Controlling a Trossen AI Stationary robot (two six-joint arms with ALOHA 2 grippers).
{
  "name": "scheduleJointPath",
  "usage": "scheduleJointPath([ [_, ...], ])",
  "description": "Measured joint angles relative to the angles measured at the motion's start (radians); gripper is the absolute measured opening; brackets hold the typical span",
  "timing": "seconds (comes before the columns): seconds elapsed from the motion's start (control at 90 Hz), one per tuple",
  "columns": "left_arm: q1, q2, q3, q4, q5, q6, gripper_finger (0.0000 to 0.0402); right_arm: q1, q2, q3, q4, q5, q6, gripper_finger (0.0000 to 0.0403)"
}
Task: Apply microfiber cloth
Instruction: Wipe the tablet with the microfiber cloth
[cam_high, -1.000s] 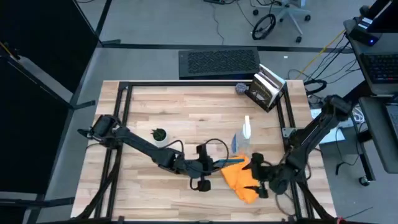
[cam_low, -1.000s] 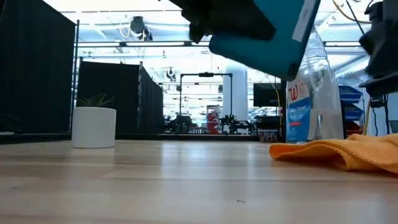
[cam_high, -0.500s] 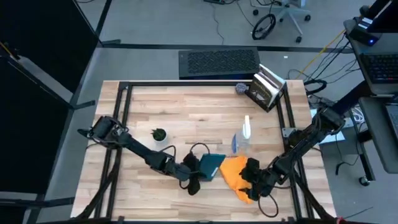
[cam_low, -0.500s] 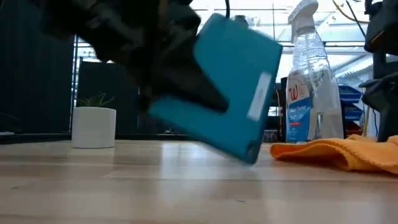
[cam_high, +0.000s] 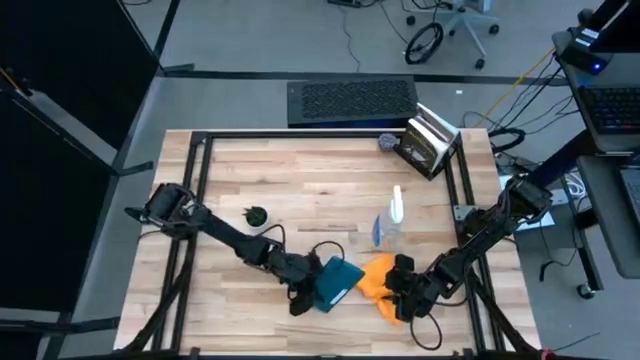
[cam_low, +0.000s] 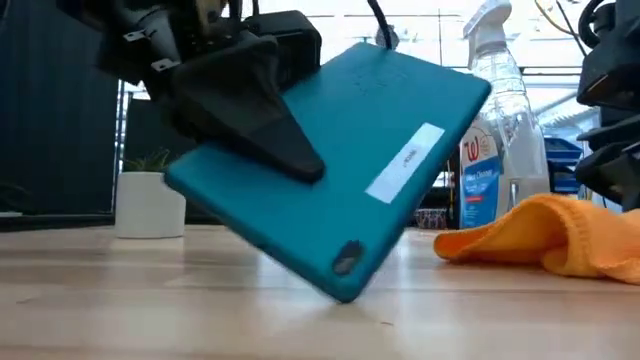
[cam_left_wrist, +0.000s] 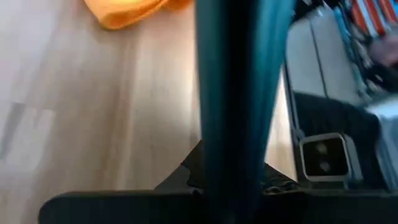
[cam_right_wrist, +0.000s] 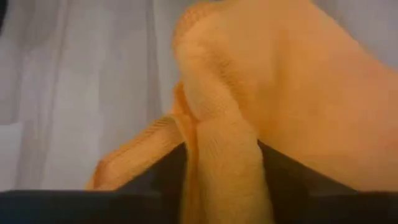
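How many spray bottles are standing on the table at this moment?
1. The clear spray bottle stands upright on the table, just behind the orange microfiber cloth and right of the teal tablet. No other bottle shows in any view.

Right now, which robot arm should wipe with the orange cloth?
The right one, probably. Its gripper is at the orange cloth, with folds pinched between its fingers in the right wrist view. The left gripper is busy holding the blue tablet tilted.
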Motion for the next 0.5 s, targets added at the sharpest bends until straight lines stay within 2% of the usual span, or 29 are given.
scheduleJointPath([
  [0.067,0.023,0.001,-0.001,-0.004,0.035,0.032,0.0015,-0.001,0.0,0.0,0.002,-0.015,0.029,0.0056],
  [0.167,0.046,0.002,-0.002,0.013,0.027,0.094,0.0016,0.001,-0.001,-0.001,0.003,-0.035,0.055,0.0015],
  [0.5,0.086,0.006,-0.001,0.026,-0.007,-0.008,0.0067,0.003,0.0,-0.004,0.034,-0.043,0.09,0.0015],
])
